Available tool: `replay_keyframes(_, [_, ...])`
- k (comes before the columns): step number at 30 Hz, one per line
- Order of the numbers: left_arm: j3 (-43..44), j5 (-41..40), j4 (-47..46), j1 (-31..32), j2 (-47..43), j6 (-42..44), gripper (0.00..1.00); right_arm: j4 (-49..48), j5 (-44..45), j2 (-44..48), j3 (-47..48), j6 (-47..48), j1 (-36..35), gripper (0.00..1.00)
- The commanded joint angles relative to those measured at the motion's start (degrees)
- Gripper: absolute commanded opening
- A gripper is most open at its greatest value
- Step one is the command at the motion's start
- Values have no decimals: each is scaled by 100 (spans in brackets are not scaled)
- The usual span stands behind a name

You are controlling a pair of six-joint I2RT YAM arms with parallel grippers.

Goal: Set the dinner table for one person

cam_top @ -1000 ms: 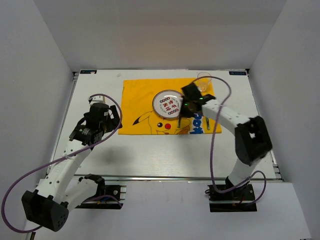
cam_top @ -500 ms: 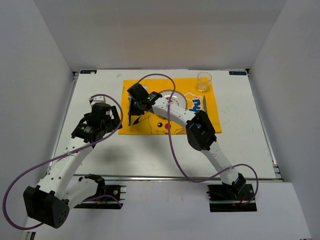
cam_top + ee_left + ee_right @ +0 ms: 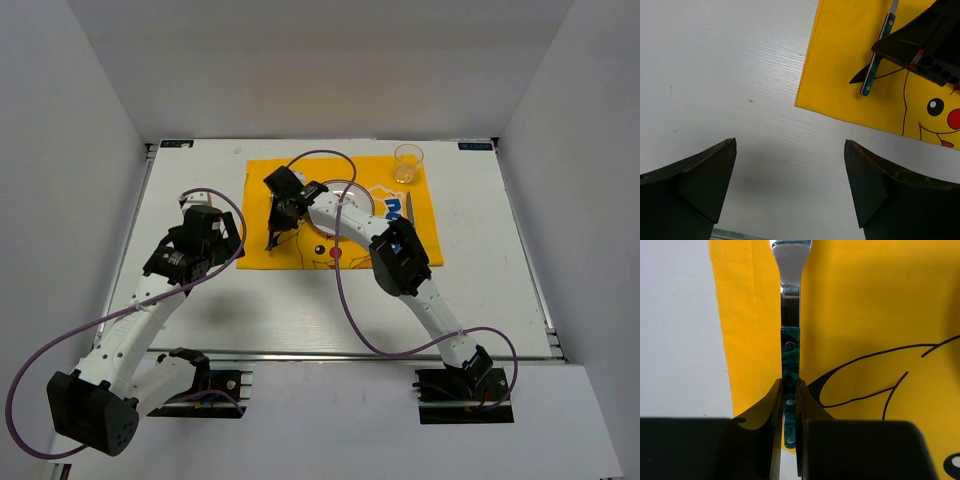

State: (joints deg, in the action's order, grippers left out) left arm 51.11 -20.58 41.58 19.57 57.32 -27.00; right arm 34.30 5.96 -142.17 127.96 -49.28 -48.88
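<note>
Hanging over the left part of the yellow cloth (image 3: pixel 865 315), the right jaws clamp a green-handled utensil (image 3: pixel 790 350) by its handle; the left jaws stand wide open above the white table (image 3: pixel 480 260) that carries the cloth.

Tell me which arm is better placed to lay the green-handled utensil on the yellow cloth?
Right. The right claw is shut on the green-handled utensil over the yellow cloth; the left claw is open, empty, over bare table.
</note>
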Motion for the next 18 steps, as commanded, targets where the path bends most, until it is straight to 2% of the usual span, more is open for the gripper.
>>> replay_keyframes(1, [66, 10, -28, -24, -54, 20, 98, -29, -33, -223, 256, 32, -16, 0])
replay_keyframes(18, [57, 45, -54, -24, -63, 37, 98, -258, -209, -355, 387, 6, -16, 0])
